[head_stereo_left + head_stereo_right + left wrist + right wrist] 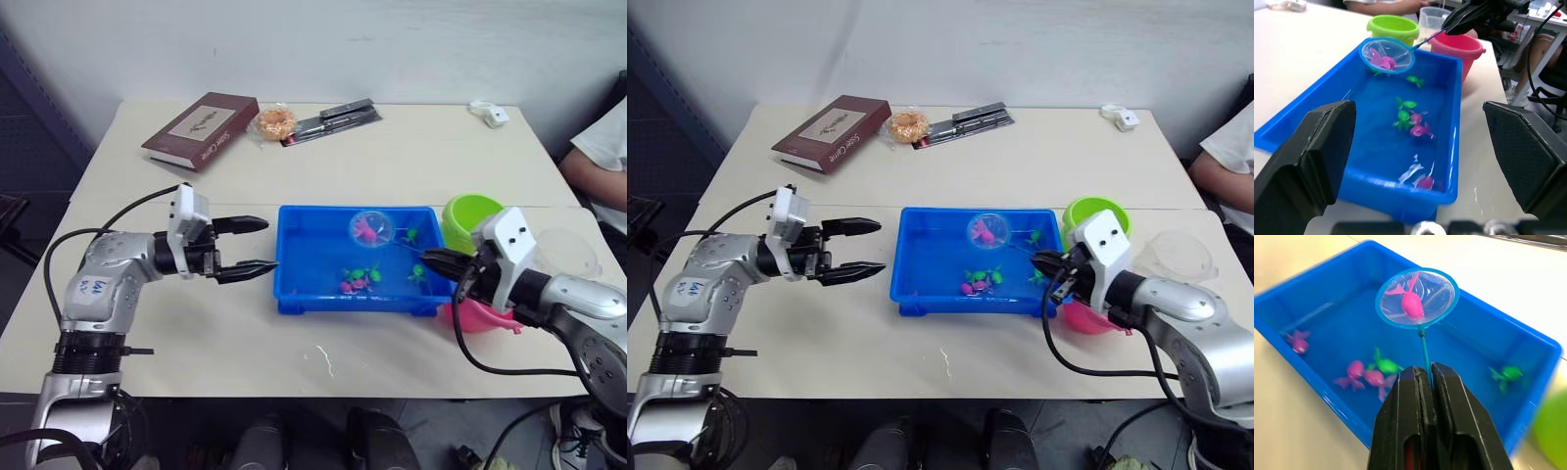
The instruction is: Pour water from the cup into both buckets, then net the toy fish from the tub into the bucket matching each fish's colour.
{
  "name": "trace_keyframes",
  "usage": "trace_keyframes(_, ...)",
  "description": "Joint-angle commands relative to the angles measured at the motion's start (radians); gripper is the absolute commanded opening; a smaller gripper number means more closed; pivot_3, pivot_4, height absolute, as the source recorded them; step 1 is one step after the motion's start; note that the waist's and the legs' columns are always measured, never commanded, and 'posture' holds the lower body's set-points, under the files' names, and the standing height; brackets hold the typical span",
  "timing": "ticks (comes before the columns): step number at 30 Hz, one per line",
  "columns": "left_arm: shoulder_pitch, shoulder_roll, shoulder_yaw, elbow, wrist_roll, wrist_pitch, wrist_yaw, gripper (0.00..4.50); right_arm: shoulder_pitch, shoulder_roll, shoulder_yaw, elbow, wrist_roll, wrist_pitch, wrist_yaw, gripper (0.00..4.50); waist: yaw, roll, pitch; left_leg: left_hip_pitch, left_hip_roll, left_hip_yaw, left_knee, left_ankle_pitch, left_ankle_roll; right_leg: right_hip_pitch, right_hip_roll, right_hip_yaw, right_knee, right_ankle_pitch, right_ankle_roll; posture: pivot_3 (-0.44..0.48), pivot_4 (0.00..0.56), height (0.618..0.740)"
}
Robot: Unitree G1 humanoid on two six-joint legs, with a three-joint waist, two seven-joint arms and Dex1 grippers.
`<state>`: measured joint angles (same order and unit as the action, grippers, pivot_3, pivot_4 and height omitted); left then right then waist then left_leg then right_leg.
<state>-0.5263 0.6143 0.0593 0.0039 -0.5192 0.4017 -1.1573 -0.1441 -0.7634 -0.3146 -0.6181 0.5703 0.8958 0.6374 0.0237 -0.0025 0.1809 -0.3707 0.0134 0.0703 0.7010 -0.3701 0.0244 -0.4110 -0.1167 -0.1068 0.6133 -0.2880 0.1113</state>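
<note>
Bright, even indoor light, soft shadows; the wrist views blur toward their edges.

buckets (pixel 468 220) crowd tub's (pixel 294 284) right, bare table (pixel 196 333) left
</note>
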Motion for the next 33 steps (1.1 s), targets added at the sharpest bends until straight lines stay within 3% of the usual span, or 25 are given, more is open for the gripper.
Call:
trace_keyframes(1, -0.009, -0.014, -0.01, -0.105, -0.032, 0.018, 0.015, 4.46, 0.034, -0.024, -0.156, -0.093, 0.066, 0.002, 0.004, 0.0, 0.0, 0.0, 0.0, 0.0, 0.0, 0.0, 0.0, 0.0, 0.0, 0.0, 0.0, 0.0, 0.0, 0.0, 0.0, 0.0, 0.15, 0.74)
trace_keyframes(5, -0.025, -0.036, -0.027, -0.111, -0.023, 0.023, 0.031, 4.46, 0.119, -0.042, -0.297, -0.143, 0.107, 0.013, 0.013, 0.0, 0.002, 0.0, 0.0, 0.001, 0.0, 0.0, 0.0, 0.0, 0.0, 0.001, 0.0, 0.0, 0.0, 0.0, 0.0, 0.0, 0.15, 0.74)
trace_keyframes(10, -0.016, -0.062, -0.068, -0.126, -0.024, 0.032, 0.018, 4.46, 0.407, -0.026, -0.649, -0.17, 0.067, -0.047, 0.121, 0.0, 0.021, 0.0, 0.0, 0.001, -0.001, -0.001, 0.0, 0.0, 0.0, 0.002, 0.0, 0.0, -0.001, 0.0, 0.0, 0.0, 0.15, 0.74)
trace_keyframes(14, -0.015, -0.08, -0.083, -0.106, -0.011, 0.015, 0.021, 4.46, 0.565, 0.043, -0.784, -0.153, 0.044, -0.151, 0.178, 0.0, 0.023, 0.0, 0.0, 0.003, -0.001, 0.0, 0.0, 0.0, 0.001, 0.003, 0.0, 0.001, -0.001, 0.0, 0.001, 0.0, 0.15, 0.74)
trace_keyframes(18, -0.011, -0.096, -0.099, -0.097, 0.0, 0.002, 0.016, 4.46, 0.63, 0.104, -0.805, -0.116, -0.001, -0.278, 0.179, 0.0, 0.014, 0.001, -0.001, 0.004, -0.001, 0.001, 0.0, 0.0, 0.001, 0.003, 0.001, 0.003, 0.0, 0.0, 0.001, 0.0, 0.15, 0.74)
trace_keyframes(24, -0.02, -0.112, -0.115, -0.065, 0.014, -0.027, 0.011, 4.46, 0.727, 0.192, -0.724, -0.077, -0.151, -0.514, 0.174, 0.0, 0.006, 0.002, -0.001, 0.004, -0.001, 0.001, -0.001, 0.0, 0.001, 0.003, 0.0, 0.003, 0.0, 0.0, 0.001, 0.0, 0.15, 0.74)
trace_keyframes(33, -0.023, -0.1, -0.095, -0.027, 0.029, -0.064, 0.012, 4.46, 0.776, 0.295, -0.557, 0.024, -0.56, -0.946, -0.01, 0.0, 0.001, 0.003, -0.002, 0.005, -0.001, 0.002, -0.001, 0.001, 0.001, 0.003, 0.0, 0.004, 0.001, 0.0, 0.0, 0.0, 0.15, 0.74)
